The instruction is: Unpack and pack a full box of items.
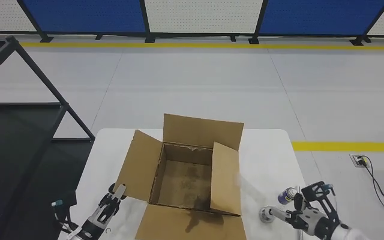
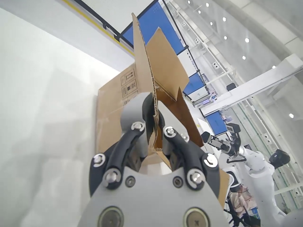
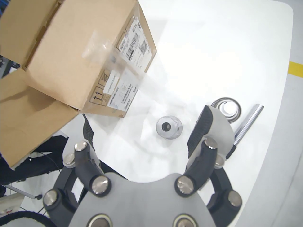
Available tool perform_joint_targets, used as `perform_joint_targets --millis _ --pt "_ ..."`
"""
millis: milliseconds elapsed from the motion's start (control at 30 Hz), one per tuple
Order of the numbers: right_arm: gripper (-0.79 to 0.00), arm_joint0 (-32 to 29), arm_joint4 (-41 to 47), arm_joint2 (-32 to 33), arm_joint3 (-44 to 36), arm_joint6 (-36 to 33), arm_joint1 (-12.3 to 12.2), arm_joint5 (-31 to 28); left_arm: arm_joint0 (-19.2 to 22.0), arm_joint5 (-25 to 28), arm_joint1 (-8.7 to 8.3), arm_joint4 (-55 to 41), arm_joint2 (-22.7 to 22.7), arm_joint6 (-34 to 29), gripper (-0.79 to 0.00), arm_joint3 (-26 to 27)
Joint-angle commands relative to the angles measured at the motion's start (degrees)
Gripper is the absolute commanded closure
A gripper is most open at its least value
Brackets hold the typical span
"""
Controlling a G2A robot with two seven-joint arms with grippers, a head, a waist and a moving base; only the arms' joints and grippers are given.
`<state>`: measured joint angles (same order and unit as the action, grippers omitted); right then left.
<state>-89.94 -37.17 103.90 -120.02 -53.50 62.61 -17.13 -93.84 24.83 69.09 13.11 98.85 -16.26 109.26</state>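
L gripper [image 2: 153, 109] clamped on edge of left flap [image 1: 141, 165] of cardboard box [image 1: 186, 180], which sits mid-table [image 1: 264, 156], flaps open. R gripper [image 3: 146, 121], fingers apart, hovers right of box over small metal bushing [image 3: 168, 127]; can & metal rod [image 3: 248, 124] lie just right of it

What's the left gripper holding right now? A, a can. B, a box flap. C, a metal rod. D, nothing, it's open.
B: in the left wrist view, the left gripper is shut on the corrugated edge of a box flap.
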Motion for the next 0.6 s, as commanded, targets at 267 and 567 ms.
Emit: perform_joint_targets --millis 267,567 --pt "-0.785 -0.68 -7.74 -5.8 -4.82 0.65 -0.6 -5.07 -1.39 1.47 0.0 -1.03 -0.07 1.11 0.0 -0.47" --pt "-0.785 -7.67 -13.53 -3.31 -6.41 1.29 -1.35 -11.2 -1.74 2.29 -0.09 -0.69 -0.26 1.11 0.0 -0.61"
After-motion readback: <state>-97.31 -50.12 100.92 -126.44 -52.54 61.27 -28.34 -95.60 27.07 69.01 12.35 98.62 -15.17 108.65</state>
